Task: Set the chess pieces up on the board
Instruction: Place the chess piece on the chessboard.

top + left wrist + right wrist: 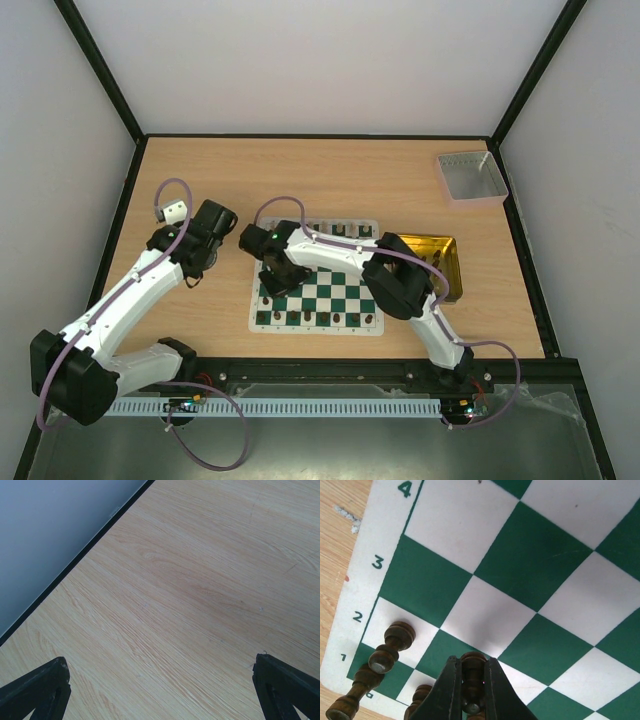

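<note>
The green and white board (330, 290) lies mid-table, with a row of dark brown pieces (315, 319) along its near edge and pieces along its far edge (335, 230). My right gripper (277, 283) is over the board's left part, shut on a dark brown piece (473, 677) whose base is low over a green square near rank 2. Two more dark pieces (390, 647) stand at the board corner by the 1 and 2 marks (357, 616). My left gripper (160, 690) is open and empty above bare wood, left of the board (205, 240).
A translucent yellow tray (452, 262) sits right of the board, partly under the right arm. A grey rectangular tray (470, 177) stands at the back right. A black frame edge (75, 562) runs along the table's left side.
</note>
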{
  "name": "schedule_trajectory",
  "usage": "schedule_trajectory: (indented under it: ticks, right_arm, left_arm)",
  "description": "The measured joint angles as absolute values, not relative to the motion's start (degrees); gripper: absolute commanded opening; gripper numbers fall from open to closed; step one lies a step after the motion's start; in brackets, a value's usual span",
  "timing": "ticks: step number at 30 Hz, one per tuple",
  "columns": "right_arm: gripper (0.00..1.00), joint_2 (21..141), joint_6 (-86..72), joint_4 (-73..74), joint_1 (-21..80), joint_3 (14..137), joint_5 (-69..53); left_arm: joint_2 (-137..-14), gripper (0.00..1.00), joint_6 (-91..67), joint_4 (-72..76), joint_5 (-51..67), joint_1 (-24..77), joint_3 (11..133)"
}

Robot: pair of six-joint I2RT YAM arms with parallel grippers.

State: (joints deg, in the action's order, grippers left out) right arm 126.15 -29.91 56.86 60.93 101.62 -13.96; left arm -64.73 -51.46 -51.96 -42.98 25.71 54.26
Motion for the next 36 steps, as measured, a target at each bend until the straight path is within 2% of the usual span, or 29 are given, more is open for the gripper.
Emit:
schedule_trajectory:
  ticks: [36]
  right_arm:
    - [0.09,126.7,-30.0,57.0,62.6,101.6,-16.4]
  left_arm:
    - [-64.4,0.99,-51.4,-51.7,-42.8,26.1,54.3]
